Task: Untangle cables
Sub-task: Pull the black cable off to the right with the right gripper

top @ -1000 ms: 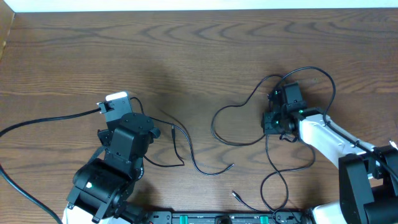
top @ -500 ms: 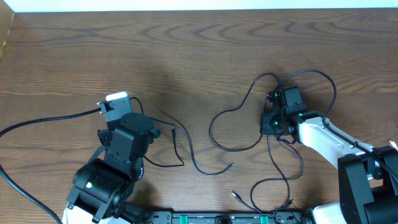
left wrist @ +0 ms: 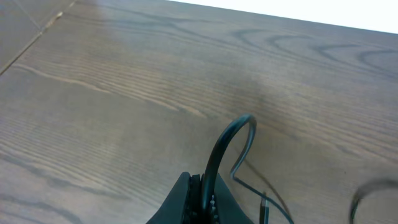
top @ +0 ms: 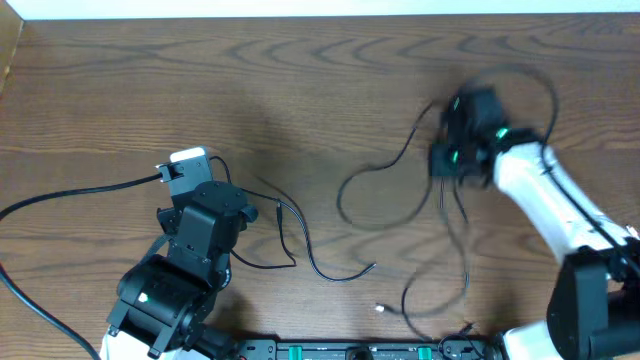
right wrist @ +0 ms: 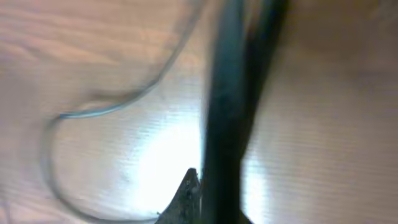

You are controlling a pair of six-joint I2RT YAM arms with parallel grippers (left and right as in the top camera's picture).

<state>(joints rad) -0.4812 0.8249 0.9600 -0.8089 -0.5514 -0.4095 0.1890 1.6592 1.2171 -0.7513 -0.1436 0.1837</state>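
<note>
**Two arms, two cables:** My left arm point(top: 205, 225) sits folded at the near left of the table point(top: 300, 80), wrist angled toward the far side. The left gripper point(left wrist: 200, 196) is pinched together on the left-hand cable point(left wrist: 227, 134), which arches up from the fingertips and drops back to the wood, then trails off to the arm's right. My right arm point(top: 535, 185) reaches in from the near right, smeared by blur. The right gripper point(top: 452, 158) is closed on the right-hand cable point(top: 342, 200), with one loop lying to its left and strands running toward the front rail point(top: 350, 351). The two cables lie apart. Bare wood runs from both grippers to the far edge. A thick black lead point(top: 80, 193) crosses from the left edge to my left wrist.
</note>
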